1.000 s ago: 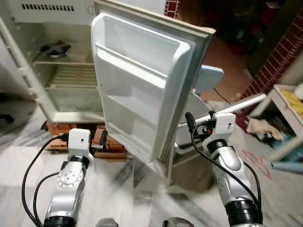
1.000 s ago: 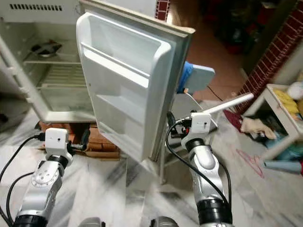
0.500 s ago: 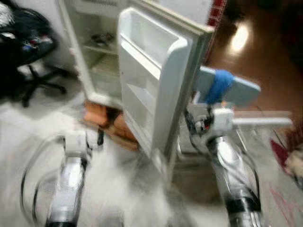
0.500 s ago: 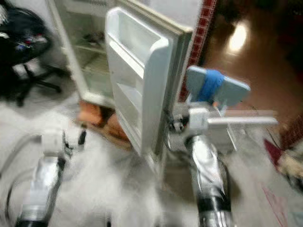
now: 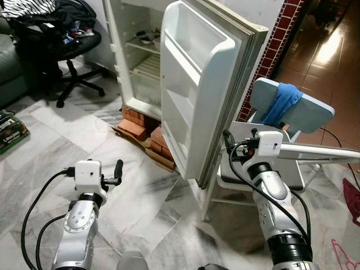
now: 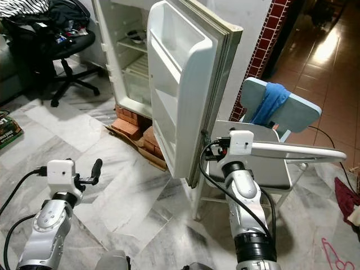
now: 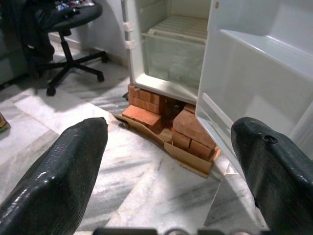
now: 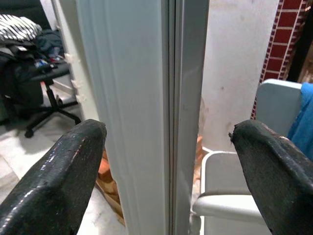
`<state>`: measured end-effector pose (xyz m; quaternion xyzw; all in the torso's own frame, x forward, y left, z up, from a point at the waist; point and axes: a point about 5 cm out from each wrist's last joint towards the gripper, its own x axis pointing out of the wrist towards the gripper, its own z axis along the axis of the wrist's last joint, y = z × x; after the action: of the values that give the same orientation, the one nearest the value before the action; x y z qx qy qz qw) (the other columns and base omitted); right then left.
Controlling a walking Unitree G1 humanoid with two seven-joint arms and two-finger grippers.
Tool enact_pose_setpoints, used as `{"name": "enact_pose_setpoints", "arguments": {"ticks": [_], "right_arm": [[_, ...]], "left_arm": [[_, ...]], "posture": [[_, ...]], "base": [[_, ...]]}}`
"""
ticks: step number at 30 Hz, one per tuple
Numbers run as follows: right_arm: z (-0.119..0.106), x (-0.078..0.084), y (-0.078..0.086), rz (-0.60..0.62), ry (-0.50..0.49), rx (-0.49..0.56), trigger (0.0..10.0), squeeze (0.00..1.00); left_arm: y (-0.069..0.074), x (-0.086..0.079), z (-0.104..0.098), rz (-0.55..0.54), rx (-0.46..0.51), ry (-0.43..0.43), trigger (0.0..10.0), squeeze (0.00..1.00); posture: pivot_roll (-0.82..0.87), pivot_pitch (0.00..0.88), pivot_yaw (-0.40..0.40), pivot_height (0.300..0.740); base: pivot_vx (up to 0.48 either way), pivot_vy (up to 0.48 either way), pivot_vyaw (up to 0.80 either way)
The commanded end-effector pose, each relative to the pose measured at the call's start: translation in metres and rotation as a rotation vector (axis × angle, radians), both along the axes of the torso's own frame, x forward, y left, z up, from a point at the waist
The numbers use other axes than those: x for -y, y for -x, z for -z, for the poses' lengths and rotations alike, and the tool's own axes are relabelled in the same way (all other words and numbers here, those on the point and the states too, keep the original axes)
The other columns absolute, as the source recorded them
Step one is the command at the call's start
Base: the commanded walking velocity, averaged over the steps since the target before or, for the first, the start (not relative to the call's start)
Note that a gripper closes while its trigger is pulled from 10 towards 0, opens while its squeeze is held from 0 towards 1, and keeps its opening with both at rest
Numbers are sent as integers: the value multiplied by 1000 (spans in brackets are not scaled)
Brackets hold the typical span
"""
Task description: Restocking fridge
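Left eye view: the fridge [image 5: 135,62] stands ahead and to the robot's left, raised on a stack of red bricks [image 5: 147,138] with flattened cardboard [image 5: 143,147] under them. Its door [image 5: 194,90] is swung wide open, long axis upright, with the free edge pointing toward the robot and the moulded inner shelves facing the robot's left. A small bowl [image 5: 151,37] sits on an upper shelf inside the cabinet.

The right end effector [image 8: 168,161] is raised at the door's free edge. The right wrist view shows its two black fingers [image 8: 73,166] spread wide, released, one on each side of the door's edge and gasket, with visible gaps and no contact. The head views do not give that detail.

The left end effector [image 7: 171,161] is held low over the marble floor [image 5: 50,146], well apart from the door. In the left wrist view its fingers [image 7: 58,171] are likewise wide apart and empty, framing the bricks and the fridge's lower drawer [image 7: 173,54].

Beside the door, on the robot's right, stands a pale blue chair [image 5: 287,112] with a blue cloth [image 5: 279,102] draped over its back. A black office chair [image 5: 56,50] piled with clothes stands left of the fridge.
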<state>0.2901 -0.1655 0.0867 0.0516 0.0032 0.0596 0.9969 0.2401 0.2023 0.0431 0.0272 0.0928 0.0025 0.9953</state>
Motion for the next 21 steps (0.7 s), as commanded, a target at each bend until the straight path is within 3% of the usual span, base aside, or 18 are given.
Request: {"name": "enact_pose_setpoints", "arguments": {"ticks": [1,18,21], "right_arm": [[-2,-1,1,8,-2,9,10000,0],[-6,9,-1,70,13,19,10000,0],[-7,9,-2,78,13,21,10000,0]], "left_arm": [[-1,-2,-5,0,26,-1,10000,0],[0,1,-5,11,19,19,10000,0],[1,0,-4,8,18,9,10000,0]], "posture": [[86,27,-58,740],[87,32,-57,740],[88,34,-57,740]], "base": [[285,0,0],[293,0,0],[0,0,0]]}}
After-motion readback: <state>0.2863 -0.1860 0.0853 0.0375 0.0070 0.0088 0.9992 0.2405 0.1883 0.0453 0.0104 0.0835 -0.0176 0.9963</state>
